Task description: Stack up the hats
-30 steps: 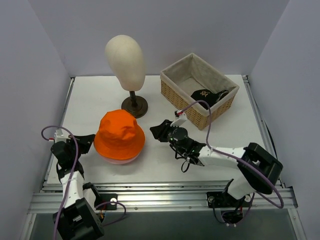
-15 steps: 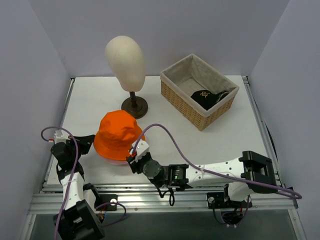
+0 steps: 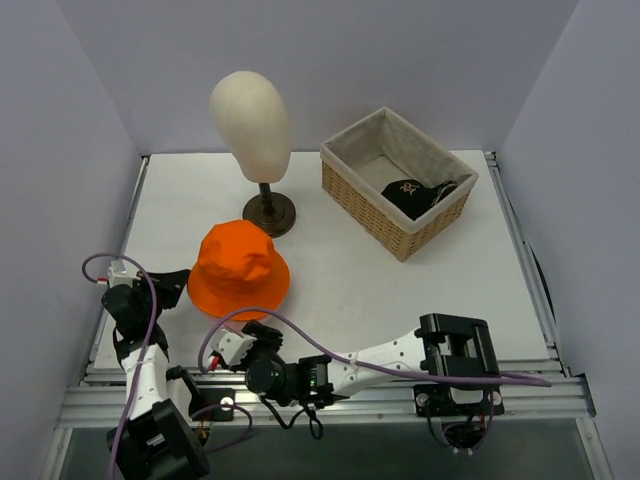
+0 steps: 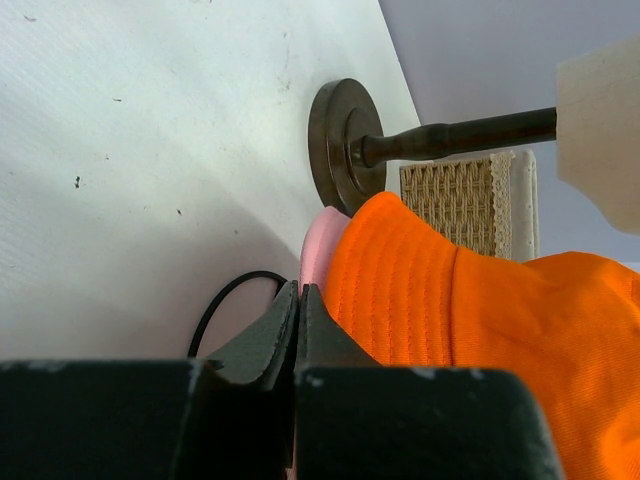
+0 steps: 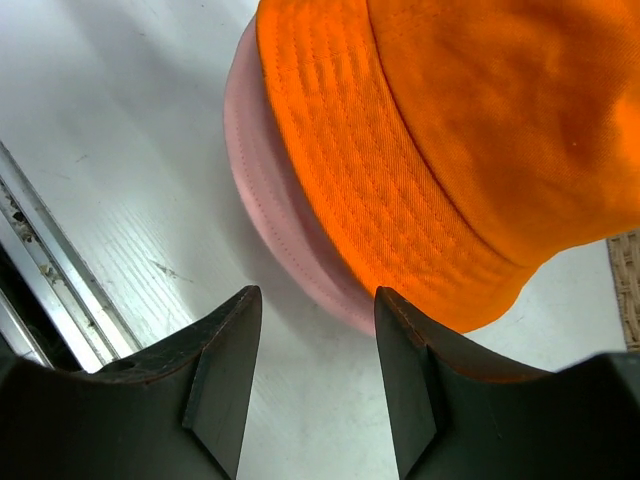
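I am hovering my right gripper [image 5: 315, 300], fingers apart, at six o'clock of the orange bucket hat [image 3: 240, 268]. My left gripper [image 4: 298, 290] is resting pressed together at nine o'clock.

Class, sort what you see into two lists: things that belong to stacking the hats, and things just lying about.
Belongs to the job: orange bucket hat, pink bucket hat beneath it, black cap.
Just lying about: mannequin head, wicker basket holding the cap.
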### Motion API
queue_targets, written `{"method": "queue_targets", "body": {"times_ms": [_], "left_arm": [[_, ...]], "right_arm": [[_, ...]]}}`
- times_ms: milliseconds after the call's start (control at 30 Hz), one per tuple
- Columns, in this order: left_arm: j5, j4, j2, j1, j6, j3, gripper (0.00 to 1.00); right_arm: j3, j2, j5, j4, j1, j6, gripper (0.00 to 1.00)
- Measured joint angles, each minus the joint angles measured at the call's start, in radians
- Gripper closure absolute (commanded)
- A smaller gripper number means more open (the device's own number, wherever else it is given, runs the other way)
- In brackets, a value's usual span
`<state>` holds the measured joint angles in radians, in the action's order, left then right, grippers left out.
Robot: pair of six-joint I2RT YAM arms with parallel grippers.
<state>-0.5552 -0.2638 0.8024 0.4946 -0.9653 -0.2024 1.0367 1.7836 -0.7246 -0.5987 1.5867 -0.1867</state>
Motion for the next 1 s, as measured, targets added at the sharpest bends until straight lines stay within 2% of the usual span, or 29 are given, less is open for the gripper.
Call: {"method": "queue_targets", "body": {"times_ms": [300, 467, 567, 667, 1000], "left_arm": [[-0.001, -0.001, -0.001, 0.0, -0.001, 0.007, 0.98], [-0.002, -0.001, -0.002, 0.0, -0.002, 0.01, 0.98], [-0.002, -0.002, -0.004, 0.0, -0.002, 0.01, 0.98], [-0.002, -0.001, -0.006, 0.0, -0.003, 0.011, 0.98], [-0.001, -0.001, -0.011, 0.0, -0.015, 0.012, 0.98]], "right_arm": [[0.061, 0.085, -0.085, -0.063, 0.017, -0.12, 0.61], [0.072, 0.111, -0.132, -0.105, 0.017, -0.16, 0.76], [0.072, 0.122, -0.147, -0.122, 0.017, -0.175, 0.92], [0.072, 0.13, -0.151, -0.131, 0.017, -0.183, 1.0], [0.07, 0.14, -0.13, -0.168, 0.017, -0.185, 1.0]]}}
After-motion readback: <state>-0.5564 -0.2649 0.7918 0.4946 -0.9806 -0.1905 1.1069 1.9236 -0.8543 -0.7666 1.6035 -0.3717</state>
